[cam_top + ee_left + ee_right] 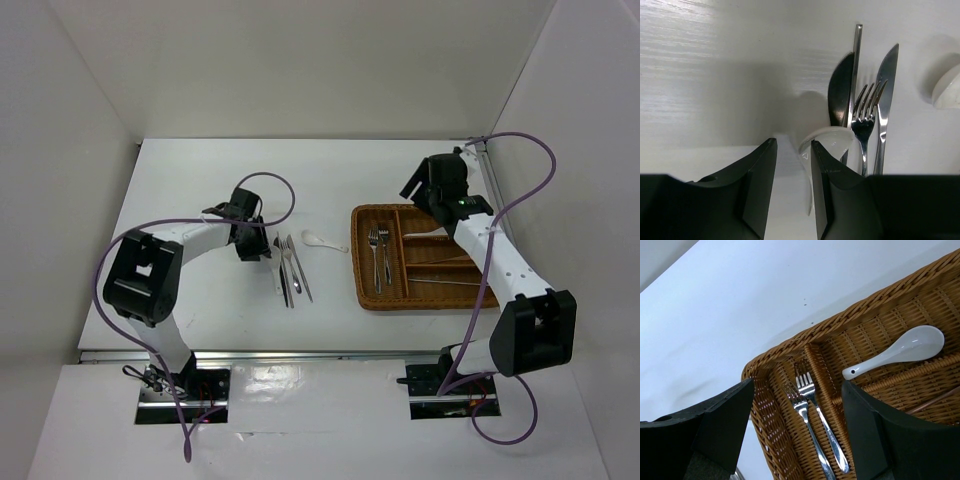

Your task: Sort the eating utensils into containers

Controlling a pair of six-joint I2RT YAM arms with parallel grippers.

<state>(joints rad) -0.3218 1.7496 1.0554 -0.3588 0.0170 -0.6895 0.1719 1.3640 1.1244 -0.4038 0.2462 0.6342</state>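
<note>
Several silver eating utensils lie side by side on the table [200, 190]: a fork [866, 117], two knives [887, 90] and a slim stick [856, 60]. My left gripper [260, 243] [793, 141] is down at their left end. Its jaws stand apart, with a white ceramic soup spoon [831, 138] along the inside of the right finger [825, 175] and bare table showing by the left finger. A second white soup spoon [318, 240] [947, 92] lies alone. My right gripper [420, 192] [797, 390] hangs wide open and holds nothing, above the containers of the wicker tray [362, 290] [765, 415].
Two forks [812, 405] lie in the tray's left section, and a white soup spoon [900, 352] in a section beside them. Thin sticks [445, 282] lie in a nearer section. White walls close in the table at the back and sides. Purple cables loop over both arms.
</note>
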